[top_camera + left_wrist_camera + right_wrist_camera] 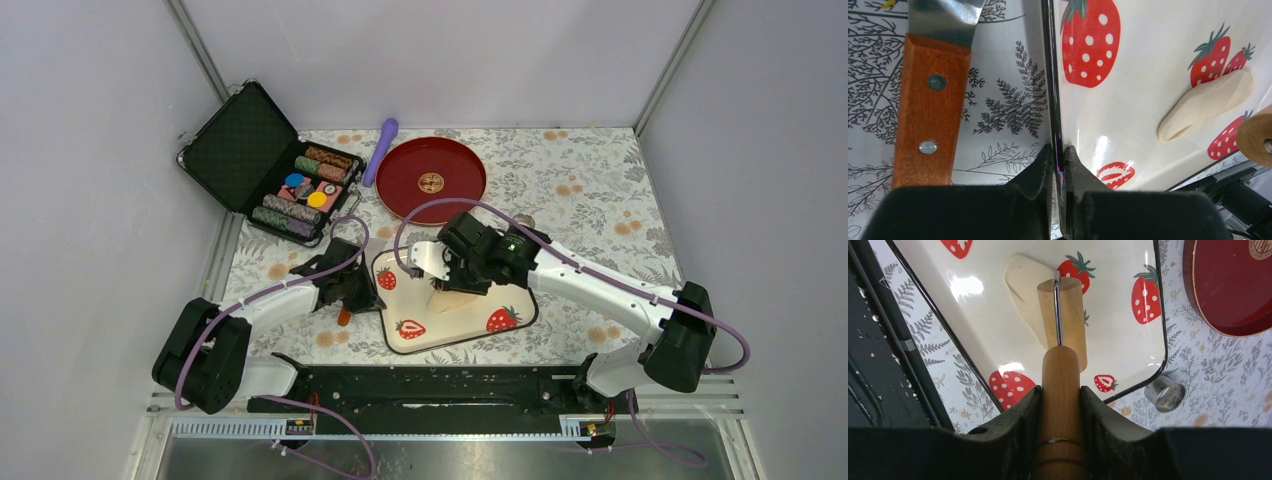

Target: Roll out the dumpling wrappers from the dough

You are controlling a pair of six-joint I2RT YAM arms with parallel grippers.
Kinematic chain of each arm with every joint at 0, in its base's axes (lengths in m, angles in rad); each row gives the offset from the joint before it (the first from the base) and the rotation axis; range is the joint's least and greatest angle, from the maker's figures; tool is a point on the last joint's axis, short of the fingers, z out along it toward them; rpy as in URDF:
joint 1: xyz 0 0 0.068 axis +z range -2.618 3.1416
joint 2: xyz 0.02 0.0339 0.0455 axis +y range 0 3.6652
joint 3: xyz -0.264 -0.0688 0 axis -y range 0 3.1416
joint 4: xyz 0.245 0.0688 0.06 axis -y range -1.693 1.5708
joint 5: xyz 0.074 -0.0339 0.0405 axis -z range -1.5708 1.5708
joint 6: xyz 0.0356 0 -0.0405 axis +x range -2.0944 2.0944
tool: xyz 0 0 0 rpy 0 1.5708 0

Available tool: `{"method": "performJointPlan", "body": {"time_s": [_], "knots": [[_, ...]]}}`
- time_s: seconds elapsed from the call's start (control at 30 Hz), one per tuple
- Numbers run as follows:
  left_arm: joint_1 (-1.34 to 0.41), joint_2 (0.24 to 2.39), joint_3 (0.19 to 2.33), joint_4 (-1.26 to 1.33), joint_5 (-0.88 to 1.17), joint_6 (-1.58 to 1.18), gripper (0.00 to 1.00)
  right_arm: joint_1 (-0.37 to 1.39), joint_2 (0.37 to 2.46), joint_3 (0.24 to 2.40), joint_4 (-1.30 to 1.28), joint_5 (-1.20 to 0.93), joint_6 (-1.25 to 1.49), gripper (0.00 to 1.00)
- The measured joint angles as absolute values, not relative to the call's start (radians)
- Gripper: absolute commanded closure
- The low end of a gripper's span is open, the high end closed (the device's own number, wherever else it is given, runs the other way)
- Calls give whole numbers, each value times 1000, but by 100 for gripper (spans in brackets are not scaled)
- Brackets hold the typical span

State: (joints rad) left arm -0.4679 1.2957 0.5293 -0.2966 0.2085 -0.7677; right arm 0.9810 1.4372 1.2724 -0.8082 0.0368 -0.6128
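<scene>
We record a rectangular cream tray [455, 328], black-rimmed and printed with red strawberries. The left gripper [1057, 149] is pinched narrow on its rim. The right gripper [1060, 390] clasps the handle of a light wooden roller [1073, 325], its barrel over the flattened pale cream dough [1023, 285] lying mid-tray. A small metal ring cutter [1164, 394] stands just beside the tray's corner.

You are looking at a robot test booth, not a real kitchen. Plain pale walls [90, 150] close it in on three sides. A left arm [270, 300] and a right arm [600, 285] are bolted to a black rail [430, 380]. On a flowery cloth [590, 200] sit odd things together: a case of game chips [240, 145], a red plate [410, 180], a strawberry tray [450, 325] and a wooden roller [1060, 385].
</scene>
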Motion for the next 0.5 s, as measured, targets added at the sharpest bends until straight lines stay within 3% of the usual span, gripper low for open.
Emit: {"method": "performJointPlan", "body": {"time_s": [0.5], "knots": [[-468, 1296, 528, -294, 209, -768, 100, 991, 1480, 1199, -769, 64, -620, 100]]}}
